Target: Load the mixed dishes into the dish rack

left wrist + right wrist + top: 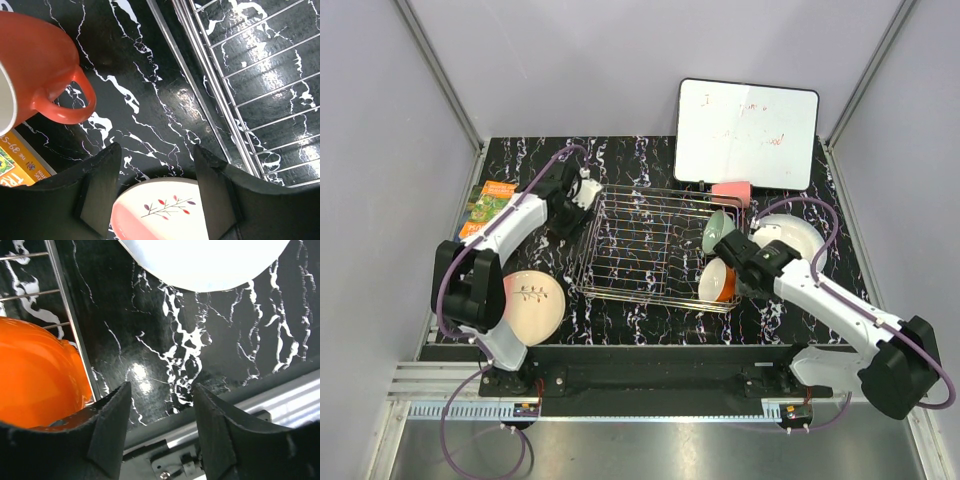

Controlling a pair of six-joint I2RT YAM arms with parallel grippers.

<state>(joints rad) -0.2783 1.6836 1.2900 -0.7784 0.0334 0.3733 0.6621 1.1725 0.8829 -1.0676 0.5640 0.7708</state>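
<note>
We start with the black marbled table [650, 320], which fills the middle of the top view. At its centre sits the dish rack [650, 245], a silver wire frame whose left and middle rows hold nothing. The whiteboard [747, 133] leans in the upper right, behind the rack.

The white plate [795, 232] lies flat on the table just right of the rack; the right wrist view shows its rim [205, 262] along the top edge. The pink-and-cream plate with twig motif [532, 305] lies on the table at lower left, outside the rack, and also shows at the bottom of the left wrist view [160, 212].

The orange bowl [720, 282] stands on edge in the rack's lower right corner, and the pale green bowl [716, 230] stands on edge just above it. The green-orange book [488, 205] lies at the table's left edge.

The orange-red mug [37, 75] rests on the table in the upper left of the left wrist view, its handle towards the rack. The small pink cup [731, 192] sits below the whiteboard.

The left gripper [157, 185] hovers with fingers spread, nothing between them. The right gripper [160, 425] is likewise spread and empty beside the orange bowl.
</note>
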